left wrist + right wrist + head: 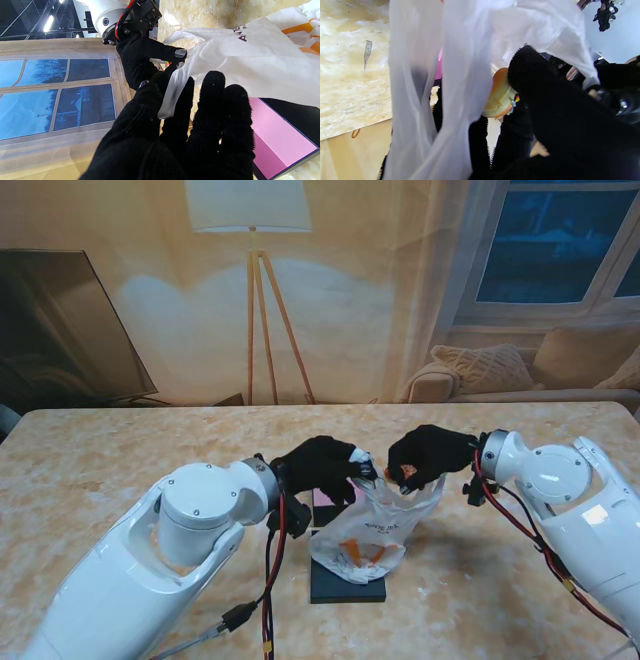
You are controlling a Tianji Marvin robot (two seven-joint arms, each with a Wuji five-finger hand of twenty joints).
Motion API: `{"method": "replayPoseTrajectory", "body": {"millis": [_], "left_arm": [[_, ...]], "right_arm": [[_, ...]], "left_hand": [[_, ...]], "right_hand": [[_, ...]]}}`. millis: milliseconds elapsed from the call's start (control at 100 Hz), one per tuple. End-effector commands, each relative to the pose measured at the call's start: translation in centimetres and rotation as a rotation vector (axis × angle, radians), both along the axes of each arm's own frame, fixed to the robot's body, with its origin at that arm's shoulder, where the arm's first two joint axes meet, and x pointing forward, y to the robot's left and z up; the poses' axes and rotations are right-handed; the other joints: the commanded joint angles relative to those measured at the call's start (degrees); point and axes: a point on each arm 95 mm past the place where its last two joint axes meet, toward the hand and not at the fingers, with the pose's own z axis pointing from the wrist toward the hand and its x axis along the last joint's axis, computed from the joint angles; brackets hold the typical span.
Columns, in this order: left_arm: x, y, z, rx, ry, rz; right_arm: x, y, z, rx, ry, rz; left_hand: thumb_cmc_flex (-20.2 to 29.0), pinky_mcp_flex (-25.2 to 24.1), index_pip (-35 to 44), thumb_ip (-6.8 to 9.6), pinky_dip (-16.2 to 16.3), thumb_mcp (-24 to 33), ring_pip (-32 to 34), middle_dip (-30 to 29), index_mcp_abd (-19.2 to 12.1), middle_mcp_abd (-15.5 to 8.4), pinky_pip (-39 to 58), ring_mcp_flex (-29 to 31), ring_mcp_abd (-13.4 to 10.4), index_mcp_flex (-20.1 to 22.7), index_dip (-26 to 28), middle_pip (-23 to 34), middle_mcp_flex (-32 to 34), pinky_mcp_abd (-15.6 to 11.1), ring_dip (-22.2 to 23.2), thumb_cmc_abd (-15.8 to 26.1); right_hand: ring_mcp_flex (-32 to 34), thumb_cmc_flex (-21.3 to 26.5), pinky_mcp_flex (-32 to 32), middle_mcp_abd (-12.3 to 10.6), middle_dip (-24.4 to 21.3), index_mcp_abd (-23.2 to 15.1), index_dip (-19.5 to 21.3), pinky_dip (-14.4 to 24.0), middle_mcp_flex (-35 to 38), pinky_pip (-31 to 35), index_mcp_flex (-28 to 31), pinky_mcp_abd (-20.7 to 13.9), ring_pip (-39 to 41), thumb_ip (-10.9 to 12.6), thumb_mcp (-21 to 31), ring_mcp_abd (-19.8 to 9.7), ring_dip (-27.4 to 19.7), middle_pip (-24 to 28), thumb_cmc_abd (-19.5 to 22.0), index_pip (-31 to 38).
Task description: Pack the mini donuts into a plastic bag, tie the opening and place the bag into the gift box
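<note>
A: Left hand (322, 465)? Pinching the rim of the plastic bag (368, 525), at 9 o'clock of its mouth.

B: Right hand (428, 455)? Closed on a mini donut (498, 96) (sprinkled) at 3 o'clock. Bag resting on the gift box (345, 582), table (120, 450) centre.

Dark printed lettering on the white plastic bag (250, 50), only "AN" legible, the rest cut off.

**Both hands raised at frame centre**

The left hand (322, 465) is held just left of centre, fingers pinched on the plastic bag (372, 525). The right hand (428, 456), just right of centre, is curled around a mini donut (499, 96).
</note>
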Motion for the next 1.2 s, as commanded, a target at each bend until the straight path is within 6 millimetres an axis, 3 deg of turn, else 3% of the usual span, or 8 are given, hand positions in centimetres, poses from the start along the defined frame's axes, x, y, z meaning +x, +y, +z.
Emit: {"method": "replayPoseTrajectory", "body": {"millis": [0,550,770,1020,1120,1190], "left_arm": [[-0.1,-0.2,0.3,-0.006,-0.001,-0.011],[-0.2,-0.3,0.5,-0.01,-0.001,-0.017],[-0.3,-0.4,0.4,-0.014,0.003,-0.029],[-0.4,-0.4,0.4,-0.015,0.005,-0.036],[-0.5,-0.4,0.4,-0.016,0.004,-0.04],[-0.6,-0.3,0.4,-0.018,0.002,-0.043]], "right_arm": [[-0.6,0.7,-0.1,-0.016,0.007,0.032],[-1.6,1.5,-0.3,-0.121,0.075,0.166],[-1.6,1.7,-0.3,-0.169,0.091,0.21],[-1.7,2.0,-0.3,-0.208,0.078,0.225],[-1.7,2.0,-0.3,-0.213,0.083,0.224],[-1.8,1.9,-0.3,-0.219,0.095,0.227]], "left_hand": [[1.9,0.4,1.3,-0.67,0.8,-0.3,1.3,0.1,-1.0,0.1,1.3,1.1,0.3,1.6,0.5,0.6,0.9,-0.8,1.0,-0.7],[1.9,0.4,1.4,-0.67,0.9,-0.3,1.3,0.2,-0.9,0.1,1.3,0.9,0.4,1.5,0.5,0.6,0.9,-0.8,1.0,-0.7],[1.8,0.3,1.4,-0.67,0.9,-0.4,1.3,0.2,-1.0,0.1,1.3,0.9,0.4,1.6,0.5,0.6,0.9,-0.7,1.0,-0.6],[1.8,0.2,1.4,-0.67,0.9,-0.4,1.3,0.2,-1.1,0.0,1.3,0.9,0.3,1.6,0.5,0.6,0.9,-0.7,1.0,-0.7],[1.8,0.2,1.5,-0.66,0.9,-0.4,1.3,0.2,-1.2,0.0,1.3,0.9,0.4,1.6,0.6,0.6,0.9,-0.8,1.0,-0.7],[1.8,0.2,1.5,-0.63,1.0,-0.3,1.3,0.2,-1.2,-0.1,1.3,0.9,0.4,1.6,0.6,0.6,0.9,-0.7,1.0,-0.7]], "right_hand": [[0.6,0.1,0.2,-6.1,1.1,-0.2,0.7,1.1,3.8,1.6,1.4,-2.3,0.7,-1.1,1.8,-5.2,1.6,2.0,-0.4,4.4],[0.0,0.6,-0.9,-7.6,2.2,-1.9,2.7,5.1,3.0,0.7,-0.2,-2.7,0.3,-0.7,-0.7,-5.7,2.5,1.0,2.6,2.7],[-3.2,3.2,-3.8,-9.4,3.9,-5.2,6.9,7.9,0.6,-2.5,-3.4,-1.7,-1.9,0.4,-4.3,-5.4,3.9,-1.9,7.3,0.2],[-7.5,2.7,-7.2,-5.6,3.1,-5.1,6.3,8.2,-4.2,-4.9,-9.8,1.0,-5.7,0.9,-6.4,-3.1,2.6,-5.5,8.6,-3.9],[-9.5,0.5,-9.7,-3.8,2.3,-2.7,4.5,8.6,-7.7,-6.1,-15.5,3.2,-8.8,1.9,-6.0,-1.9,1.6,-6.4,9.6,-9.5],[-10.1,-0.5,-10.5,-3.3,1.5,-1.2,5.4,9.0,-8.8,-6.5,-17.3,3.9,-9.6,2.9,-5.6,-1.7,1.0,-5.9,10.5,-14.4]]}}
